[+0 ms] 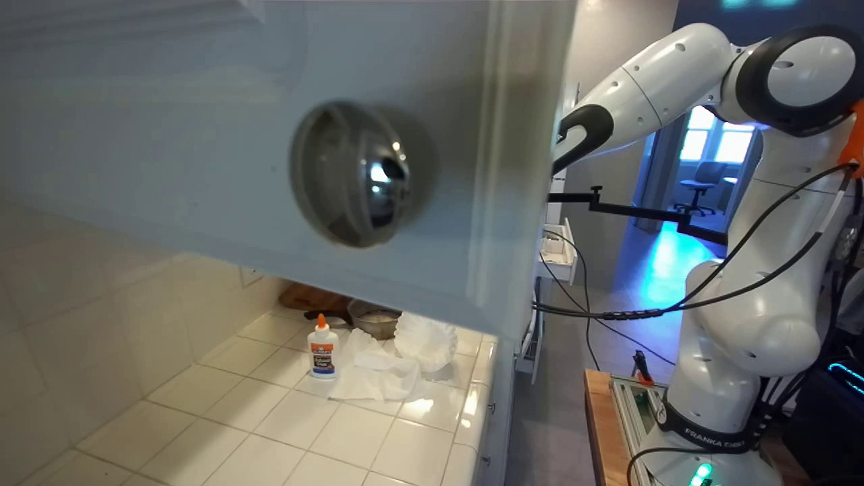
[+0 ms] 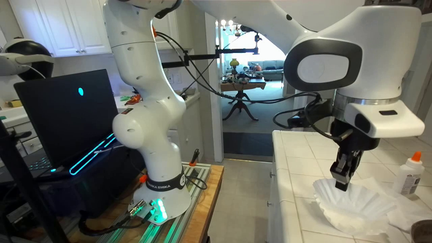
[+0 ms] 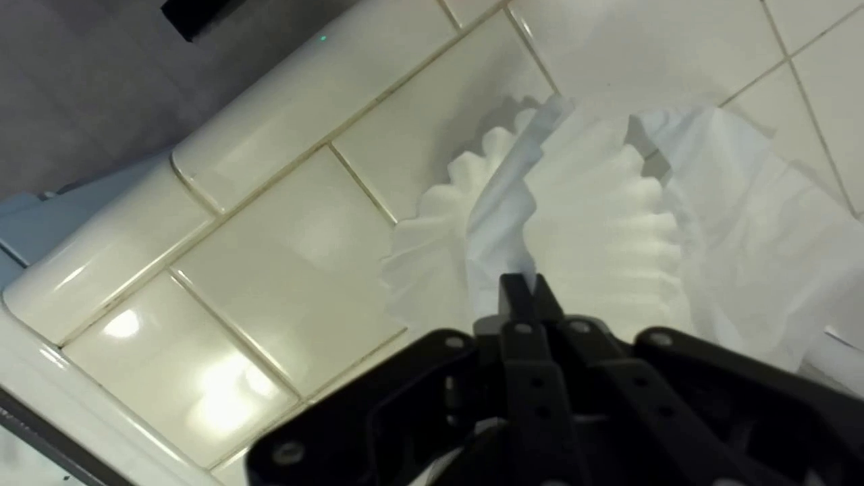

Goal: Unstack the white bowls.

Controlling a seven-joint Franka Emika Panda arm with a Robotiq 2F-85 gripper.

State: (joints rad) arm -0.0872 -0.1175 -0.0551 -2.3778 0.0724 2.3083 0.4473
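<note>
One filter stack, one bottle

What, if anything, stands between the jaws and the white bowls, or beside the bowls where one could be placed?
Nothing visible stands between: the jaws look shut on a folded edge of the white bowls. Beside them, crumpled white paper could hinder setting one down there, with the glue bottle beyond it.

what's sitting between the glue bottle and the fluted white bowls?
Crumpled white paper lies between the glue bottle and the white bowls, in both exterior views.
</note>
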